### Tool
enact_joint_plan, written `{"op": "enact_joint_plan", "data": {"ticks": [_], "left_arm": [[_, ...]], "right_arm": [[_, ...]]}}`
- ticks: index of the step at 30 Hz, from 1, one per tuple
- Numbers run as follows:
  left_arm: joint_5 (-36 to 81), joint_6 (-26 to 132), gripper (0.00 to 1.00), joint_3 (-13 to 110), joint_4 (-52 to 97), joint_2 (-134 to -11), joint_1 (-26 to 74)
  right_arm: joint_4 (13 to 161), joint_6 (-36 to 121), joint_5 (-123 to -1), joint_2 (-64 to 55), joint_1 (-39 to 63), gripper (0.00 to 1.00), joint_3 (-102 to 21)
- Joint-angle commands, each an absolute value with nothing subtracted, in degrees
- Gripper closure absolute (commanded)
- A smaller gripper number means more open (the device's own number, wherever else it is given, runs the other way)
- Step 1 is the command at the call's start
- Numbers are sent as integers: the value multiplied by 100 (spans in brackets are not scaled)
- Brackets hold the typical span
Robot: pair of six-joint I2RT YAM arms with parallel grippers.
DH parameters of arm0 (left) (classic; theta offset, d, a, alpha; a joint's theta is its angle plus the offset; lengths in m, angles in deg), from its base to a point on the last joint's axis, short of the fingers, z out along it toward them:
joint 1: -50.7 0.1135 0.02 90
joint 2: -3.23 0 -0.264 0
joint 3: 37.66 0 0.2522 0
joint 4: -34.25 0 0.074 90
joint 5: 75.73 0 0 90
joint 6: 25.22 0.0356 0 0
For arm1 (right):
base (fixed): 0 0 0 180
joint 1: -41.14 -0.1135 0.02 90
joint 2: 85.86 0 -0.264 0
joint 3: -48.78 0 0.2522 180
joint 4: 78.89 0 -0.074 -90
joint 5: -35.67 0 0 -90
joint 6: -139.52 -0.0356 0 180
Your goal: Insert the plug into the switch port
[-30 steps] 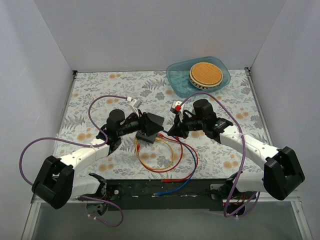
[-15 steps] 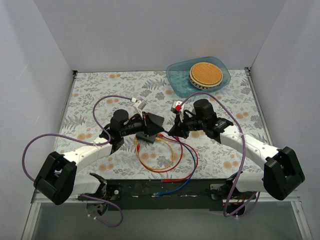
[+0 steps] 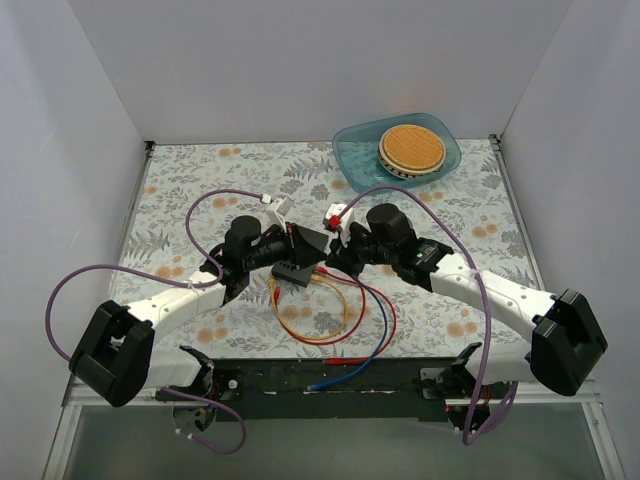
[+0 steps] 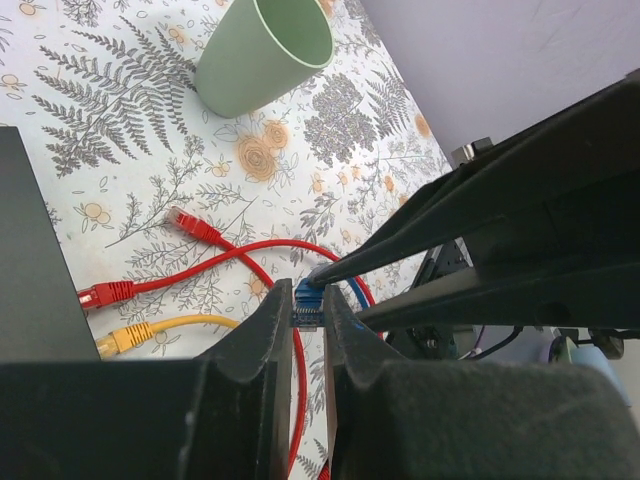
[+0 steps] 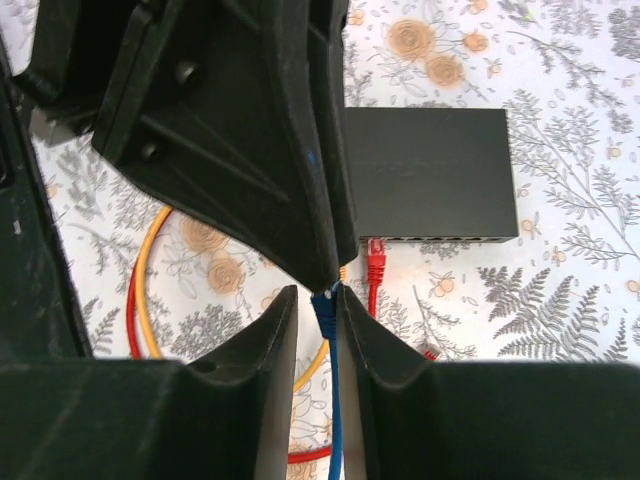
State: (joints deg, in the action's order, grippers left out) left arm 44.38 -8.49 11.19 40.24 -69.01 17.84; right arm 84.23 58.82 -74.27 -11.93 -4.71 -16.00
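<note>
Near the switch port (image 5: 440, 239) — left end effector (image 5: 318, 293) grips blue plug (image 5: 325, 306).

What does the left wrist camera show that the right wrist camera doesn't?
Left wrist only: a green cup on the table. Right wrist only: the row of ports along the switch box edge. Both: the switch box, a red plug at its edge, and the blue plug, pinched where the left gripper and right gripper meet.
</note>
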Motion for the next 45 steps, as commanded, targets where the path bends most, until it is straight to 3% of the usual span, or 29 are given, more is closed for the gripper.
{"op": "enact_joint_plan", "data": {"ticks": [1,4,11,22,26,28,30,31,32,36,38,40,41,45], "left_arm": [[4292,-852,100,1293,4053,-6770,1766],[4310,-860,100,1266,4088,-6717,1766],[4327,-869,100,1275,4088,-6699,1766],[4354,-904,100,1258,4115,-6515,1766],[4407,-878,100,1266,4132,-6497,1766],[4389,-826,100,1249,4097,-6445,1766],[4328,-764,85,1231,4054,-6383,1766],[4240,-712,66,1223,3966,-6331,1766],[4118,-598,37,1214,3887,-6199,1766],[3555,-281,23,977,3640,-5698,1766],[3563,-149,24,714,3842,-5513,1766],[3589,-52,45,581,4000,-5311,1766],[3633,-26,49,494,4018,-5250,1766],[4010,177,53,370,4114,-5100,1766]], "right_arm": [[8594,5954,-6893,-1028,-694,75,-1982],[8629,5989,-6717,-992,-703,75,-1929],[8612,6095,-6602,-984,-729,62,-1894],[8664,6200,-6171,-922,-747,67,-1727],[8673,6200,-6162,-887,-755,99,-1727],[8673,6244,-6188,-896,-755,99,-1754],[8682,6279,-6215,-913,-747,99,-1762],[8664,6375,-6276,-922,-747,99,-1788],[8577,6446,-6355,-904,-729,99,-1824],[7997,6683,-7285,-843,-448,99,-2175],[7752,6788,-8058,-799,-334,99,-2333],[7496,6903,-8715,-729,-290,99,-2535],[7269,7034,-8937,-668,-272,99,-2597],[6794,7325,-9817,-553,-219,99,-2860]]}}
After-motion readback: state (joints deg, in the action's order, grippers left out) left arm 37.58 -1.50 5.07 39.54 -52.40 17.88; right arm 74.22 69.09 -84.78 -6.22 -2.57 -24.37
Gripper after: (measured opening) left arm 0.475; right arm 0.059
